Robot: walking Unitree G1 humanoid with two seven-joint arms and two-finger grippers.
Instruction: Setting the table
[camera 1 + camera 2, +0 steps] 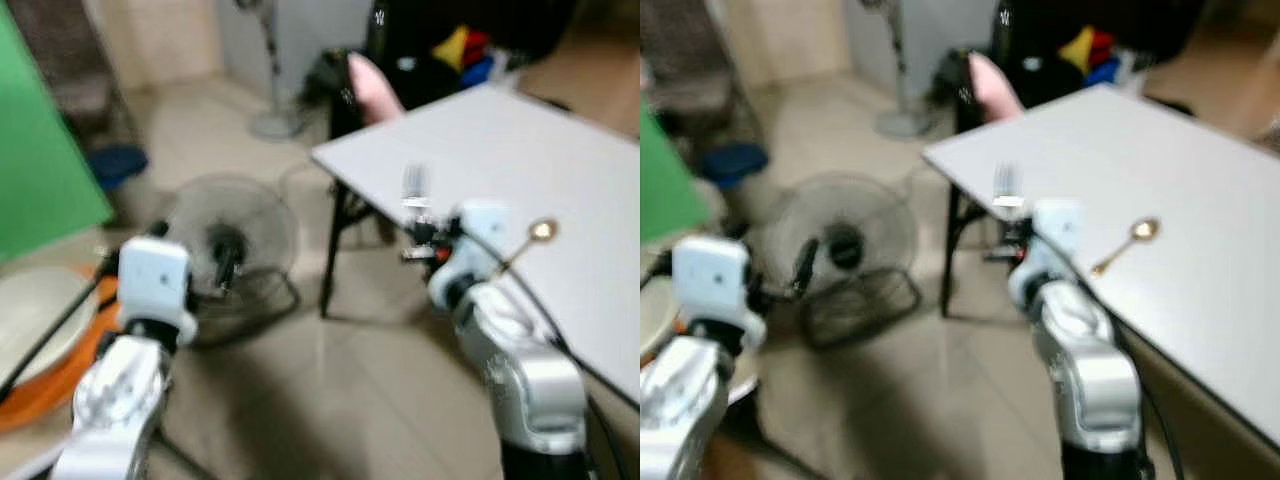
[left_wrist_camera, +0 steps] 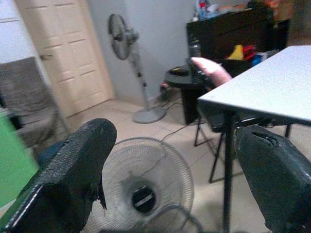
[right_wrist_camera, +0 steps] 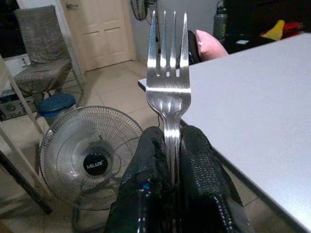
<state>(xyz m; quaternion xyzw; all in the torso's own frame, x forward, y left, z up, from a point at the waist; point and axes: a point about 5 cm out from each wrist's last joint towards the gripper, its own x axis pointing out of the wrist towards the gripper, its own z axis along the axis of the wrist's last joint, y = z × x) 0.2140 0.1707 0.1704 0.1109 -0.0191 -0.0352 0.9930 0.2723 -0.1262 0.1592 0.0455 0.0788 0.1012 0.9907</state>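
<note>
A: The table (image 1: 560, 180) takes up the robot's right side, its near corner close to the right arm. What is the risk there?

B: The robot's head views are blurred, so it seems to be on the move. If it comes in too low or too fast, the right arm could knock the table edge, or the fork could strike the rim rather than clear it.

A: And the floor fan (image 1: 228, 240) lying below?

B: It sits on the tiles in front of the left arm, beside the table leg, with a cable near it. A step that way could catch it. The left gripper (image 2: 180, 170) is spread wide with nothing in it, pointing over that fan.

A: What of the plate (image 1: 35, 320) at the far left?

B: It looks to be resting on an orange surface near the left arm; a swing of that arm could nudge it.

A: The fork itself?

B: The right gripper (image 3: 170, 145) is closed on the fork (image 3: 168, 63) high on its handle, tines upright. Even so, it may tip or slide out on a jolt.

A: And the spoon (image 1: 1127, 243)?

B: It lies on the table already, to the right of the fork. A careless placement could push it askew.
</note>
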